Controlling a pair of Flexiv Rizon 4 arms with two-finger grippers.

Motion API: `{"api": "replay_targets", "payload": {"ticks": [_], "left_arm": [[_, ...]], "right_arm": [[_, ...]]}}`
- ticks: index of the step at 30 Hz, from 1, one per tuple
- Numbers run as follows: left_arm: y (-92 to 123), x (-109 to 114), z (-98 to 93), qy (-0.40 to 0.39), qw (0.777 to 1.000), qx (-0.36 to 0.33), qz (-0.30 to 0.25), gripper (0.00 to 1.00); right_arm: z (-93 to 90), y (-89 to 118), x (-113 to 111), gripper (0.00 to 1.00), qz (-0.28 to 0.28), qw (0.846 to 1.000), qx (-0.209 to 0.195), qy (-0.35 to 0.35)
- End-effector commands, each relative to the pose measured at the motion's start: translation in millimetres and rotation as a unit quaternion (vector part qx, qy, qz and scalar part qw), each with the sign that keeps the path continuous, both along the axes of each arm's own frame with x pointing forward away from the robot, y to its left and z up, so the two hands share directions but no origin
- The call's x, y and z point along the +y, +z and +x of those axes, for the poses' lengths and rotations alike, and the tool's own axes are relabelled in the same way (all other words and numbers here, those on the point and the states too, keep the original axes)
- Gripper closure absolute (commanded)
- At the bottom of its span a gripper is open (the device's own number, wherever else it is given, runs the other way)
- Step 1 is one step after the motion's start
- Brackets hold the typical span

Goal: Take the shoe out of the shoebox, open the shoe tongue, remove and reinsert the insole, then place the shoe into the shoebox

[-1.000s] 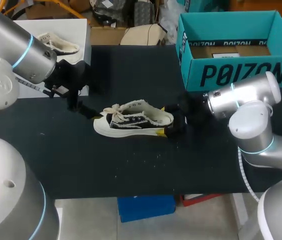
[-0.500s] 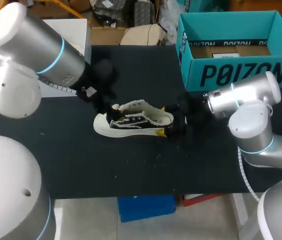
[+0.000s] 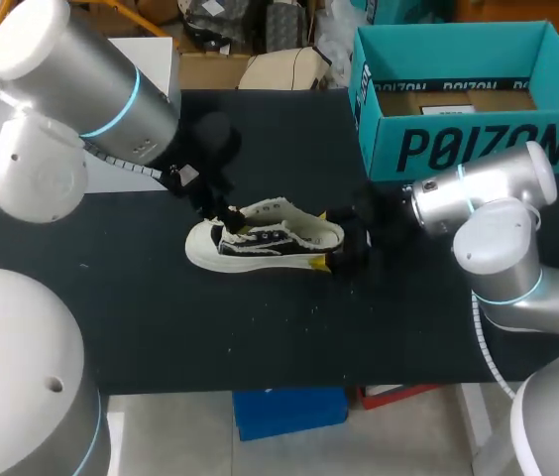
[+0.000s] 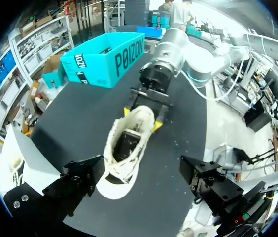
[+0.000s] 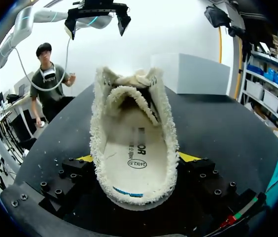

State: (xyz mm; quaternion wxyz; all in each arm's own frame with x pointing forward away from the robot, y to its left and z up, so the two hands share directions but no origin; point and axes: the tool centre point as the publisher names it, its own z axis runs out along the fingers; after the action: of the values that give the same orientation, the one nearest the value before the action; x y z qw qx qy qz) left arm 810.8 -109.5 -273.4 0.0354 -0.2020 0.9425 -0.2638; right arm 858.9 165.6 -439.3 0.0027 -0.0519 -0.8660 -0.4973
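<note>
Shoe [image 3: 265, 238]: out of its box, sits on its sole mid-worktop [image 3: 260, 337]. At the toe end, left gripper [image 4: 141, 165] above the laces, fingers spread wide, gripping nothing. At the heel, right gripper [image 3: 339, 241] clamped on both sides. Insole [image 5: 131, 153] seated inside. Teal shoebox [image 3: 468, 149] well apart, far right. Seemingly only step one done; tongue, insole and return left.

The shoebox [image 3: 468, 149] runs off the frame's upper right edge. At centre, the left hand [image 3: 222, 214] is an indistinct dark shape over the shoe [image 3: 270, 240], whose heel hides little of the right hand [image 3: 333, 239].
</note>
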Motion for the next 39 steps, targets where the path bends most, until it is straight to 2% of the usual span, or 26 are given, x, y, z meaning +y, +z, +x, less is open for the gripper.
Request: {"api": "replay_targets", "payload": {"ticks": [1, 3, 7, 24, 25, 28, 30, 34, 39], "left_arm": [[-12, -23, 29.7, 0.307, 0.921, 0.160, 0.177, 0.00], [-21, -18, 32.4, 0.428, 0.844, 0.234, 0.221, 0.00], [-26, -17, 30.5, 0.473, 0.807, 0.254, 0.244, 0.00], [-26, -17, 30.5, 0.476, 0.805, 0.255, 0.245, 0.00], [-27, -20, 33.6, 0.500, 0.783, 0.264, 0.259, 0.00], [-32, -30, 33.6, 0.534, 0.763, 0.245, 0.270, 0.00], [-35, -36, 32.3, 0.538, 0.764, 0.225, 0.276, 0.00], [-41, -43, 37.3, 0.560, 0.745, 0.229, 0.281, 0.00], [-49, -51, 37.8, 0.567, 0.737, 0.228, 0.290, 0.00]], "right_arm": [[1.2, -3, 1, 1.00, -0.001, 1.000, 0.001, 0.000], [1.2, -3, 1, 1.00, -0.001, 1.000, 0.001, 0.000], [1.2, -3, 1, 1.00, -0.001, 1.000, 0.001, 0.000], [1.2, -3, 1, 1.00, -0.001, 1.000, 0.001, 0.000], [1.2, -3, 1, 1.00, -0.001, 1.000, 0.001, 0.000], [1.2, -3, 1, 1.00, -0.001, 1.000, 0.001, 0.000], [1.2, -3, 1, 1.00, -0.001, 1.000, 0.001, 0.000], [1.2, -3, 1, 1.00, -0.001, 1.000, 0.001, 0.000], [1.2, -3, 1, 1.00, -0.001, 1.000, 0.001, 0.000]]}}
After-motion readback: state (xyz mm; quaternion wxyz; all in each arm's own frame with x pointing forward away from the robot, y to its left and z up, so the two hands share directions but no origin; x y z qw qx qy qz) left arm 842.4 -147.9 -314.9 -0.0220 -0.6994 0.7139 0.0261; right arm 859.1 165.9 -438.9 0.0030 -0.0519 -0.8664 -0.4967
